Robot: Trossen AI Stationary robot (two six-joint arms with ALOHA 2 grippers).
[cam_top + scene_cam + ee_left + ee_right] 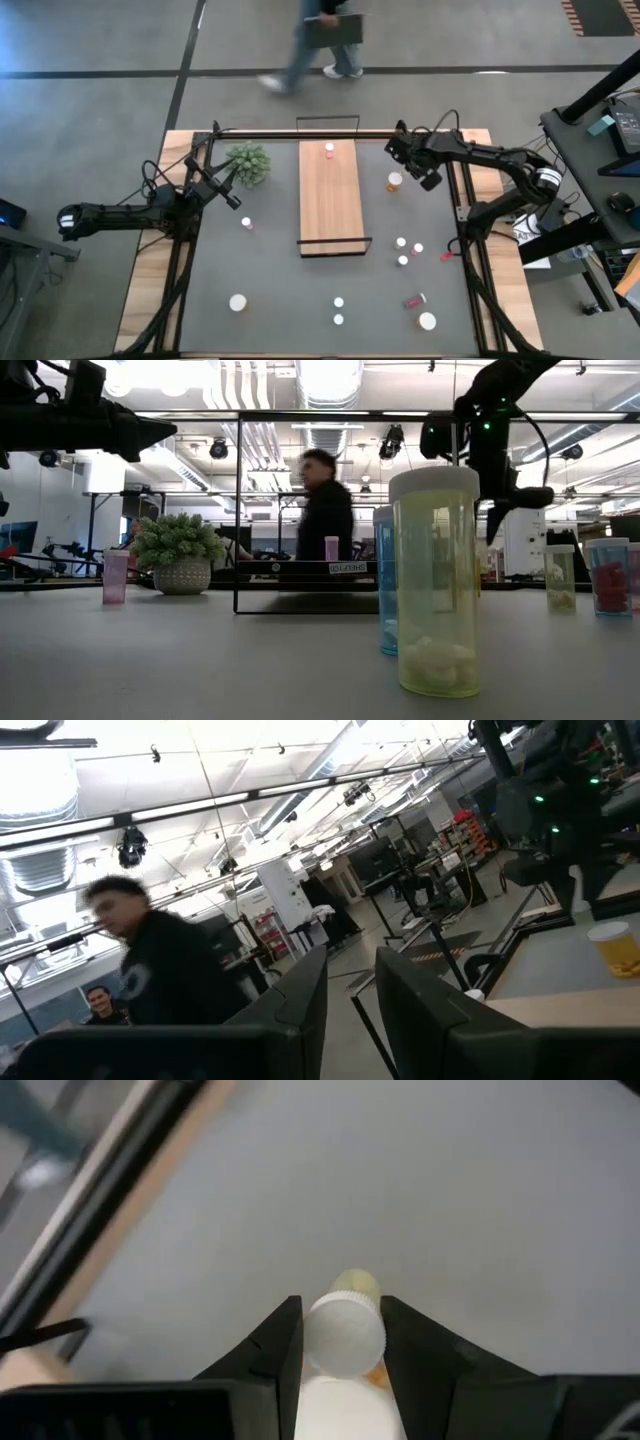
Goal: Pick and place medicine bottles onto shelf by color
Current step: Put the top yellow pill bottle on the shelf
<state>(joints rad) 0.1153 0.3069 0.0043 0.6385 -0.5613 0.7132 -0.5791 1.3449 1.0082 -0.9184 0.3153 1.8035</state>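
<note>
- Yellowish bottle (pixel 436 582): standing nearest the low camera, white cap on, pale tablets at its base; a blue-tinted bottle (pixel 384 582) is standing just behind it.
- Left gripper (pixel 228 190): idling at 9 o'clock of the table beside the green plant (pixel 248 162), fingers slightly parted, carrying nothing.
- Pink bottle (pixel 329 150): already standing at the 12 o'clock end of the shelf (pixel 330 215).
- Right gripper (pixel 338 1338): working at 2 o'clock of the table, fingers pinching the white cap of another yellowish bottle (pixel 395 182).
- Handling note: judging the grip to be high on the cap; lifting straight up and moving slowly should be keeping the bottle from swinging.
- Placement note: setting it on the shelf well apart from the pink bottle would be keeping the colours separate.
- Remaining bottles: sitting scattered from 3 to 7 o'clock, plus a pink one at 9 and an orange one at 2 o'clock.
</note>
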